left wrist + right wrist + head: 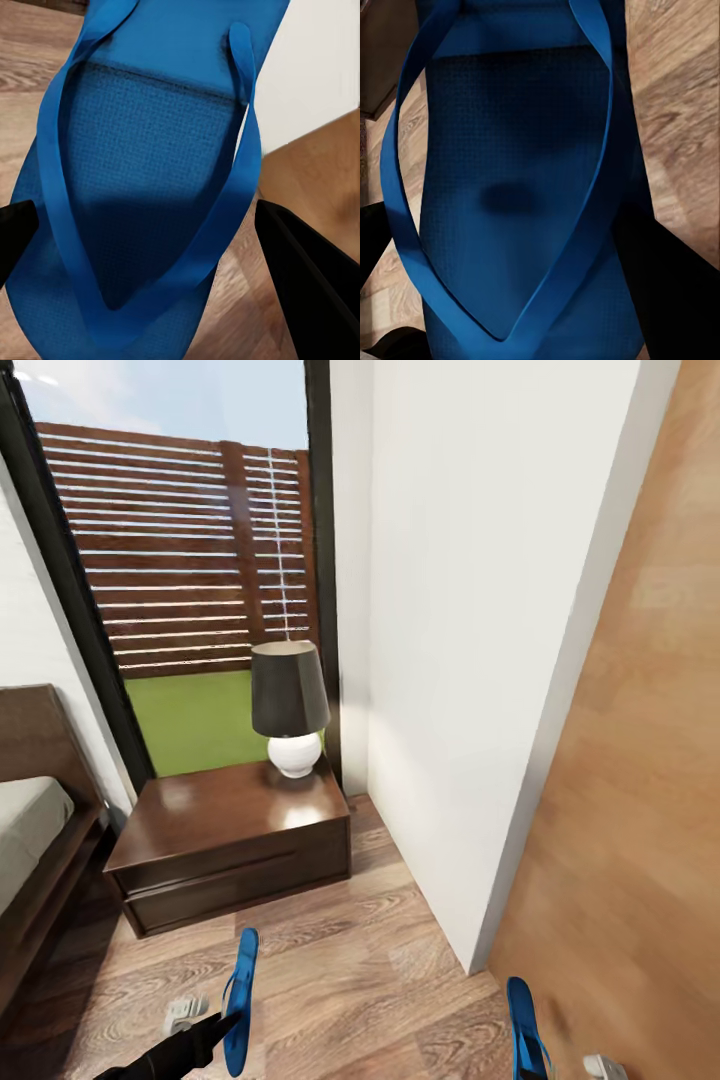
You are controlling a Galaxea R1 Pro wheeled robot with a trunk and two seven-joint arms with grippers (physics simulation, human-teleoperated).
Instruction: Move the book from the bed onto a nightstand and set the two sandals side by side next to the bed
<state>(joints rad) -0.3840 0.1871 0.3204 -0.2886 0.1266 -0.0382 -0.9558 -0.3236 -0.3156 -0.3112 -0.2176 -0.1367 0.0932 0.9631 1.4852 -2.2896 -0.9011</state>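
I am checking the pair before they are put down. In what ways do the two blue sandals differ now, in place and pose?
In the head view, the left sandal hangs in front of the nightstand, on the bed side, held by the left end effector. The right sandal hangs near the white wall, at the right end effector, and sits lower in the picture. Both are bright blue, edge-on, above the wood floor.

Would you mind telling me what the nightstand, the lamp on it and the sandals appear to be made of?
The nightstand looks like dark brown wood with a glossy finish: its top mirrors the window light. The lamp seems to have a white glazed, perhaps ceramic, base and a matte dark shade. The sandals look like blue foam or rubber, with finely dimpled footbeds and smooth straps.
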